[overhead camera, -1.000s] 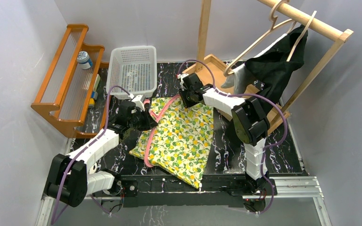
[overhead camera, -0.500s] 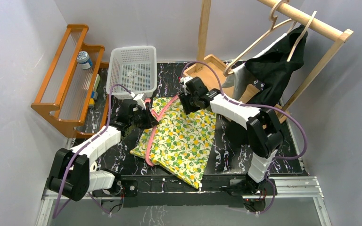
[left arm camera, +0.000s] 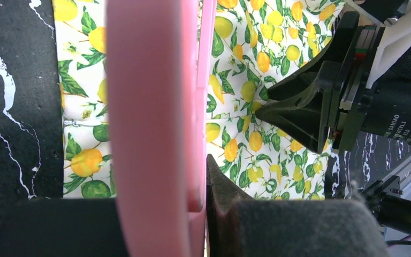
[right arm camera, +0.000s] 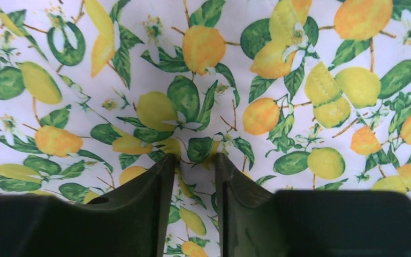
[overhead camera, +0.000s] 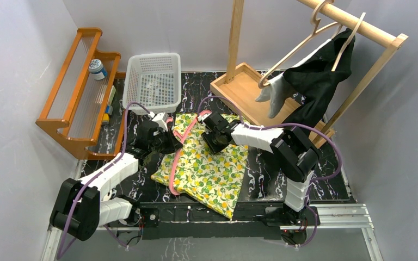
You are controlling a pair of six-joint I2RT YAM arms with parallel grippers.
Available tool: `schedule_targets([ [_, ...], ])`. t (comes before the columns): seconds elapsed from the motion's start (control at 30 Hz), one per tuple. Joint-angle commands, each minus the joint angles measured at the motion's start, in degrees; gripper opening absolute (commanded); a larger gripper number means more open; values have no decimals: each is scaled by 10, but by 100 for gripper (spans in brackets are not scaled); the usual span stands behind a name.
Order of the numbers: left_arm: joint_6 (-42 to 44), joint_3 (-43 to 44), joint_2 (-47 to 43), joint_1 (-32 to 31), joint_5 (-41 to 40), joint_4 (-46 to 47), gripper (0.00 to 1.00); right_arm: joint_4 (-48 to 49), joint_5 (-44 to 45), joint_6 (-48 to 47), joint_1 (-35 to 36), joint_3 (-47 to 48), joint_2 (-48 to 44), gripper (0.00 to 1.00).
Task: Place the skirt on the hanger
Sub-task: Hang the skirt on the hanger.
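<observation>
"Top external view – which step would you say this is?"

"Getting the hanger into the skirt, I'd judge. The left tool (overhead camera: 166, 142) is clamped tight on the pink hanger (overhead camera: 175, 163); its wrist camera shows the hanger squeezed between the fingers. The skirt (overhead camera: 212, 168) lies flat on the tabletop (overhead camera: 261, 174), directly beneath both tools."

"And the right tool (overhead camera: 212, 142)?"

"Its tips are pressed down on the lemon print, with the jaws nearly together and a thin gap between them. Its own camera shows a small crease of cloth in that gap, but I cannot tell whether it has hold of it."

"Which way does the skirt run?"

"Its long axis goes from under the tools back toward the arm bases, slanting a little to the right tool's side. The hanger lies along the edge on the left tool's side, roughly parallel. I can't make out which end is the waist."

"Next?"

"I'd guess the right tool needs a sure pinch of the top layer, lifting it so the left can slide the hanger in."
</observation>
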Motion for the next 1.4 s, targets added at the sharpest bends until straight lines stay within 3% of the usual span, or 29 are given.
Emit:
schedule_targets([
  [0.0,-12,-12,-14,-6,-18,3,0,61,-8,-4,-3,-20,7,35],
  [0.13,-18,-12,-11,-6,-17,6,0,63,-24,1,-2,-11,16,8],
  [0.2,-23,-11,-11,-6,-17,7,0,59,-26,10,-1,-1,10,1],
  [0.63,-51,-8,5,-8,-4,28,0,40,-69,98,0,74,5,0],
  [0.7,-51,-10,3,-8,-8,28,0,25,-33,105,0,79,12,10],
  [0.83,-57,-8,-3,-8,-25,18,0,-15,50,101,1,79,-4,44],
  [0.9,-61,-5,-4,-9,-29,15,0,-28,66,90,1,75,-35,51],
  [1.1,-66,10,-2,-8,-26,8,0,-33,29,49,28,37,-148,61],
  [1.37,-63,26,6,-8,-27,1,0,76,-90,15,144,-154,-284,60],
])
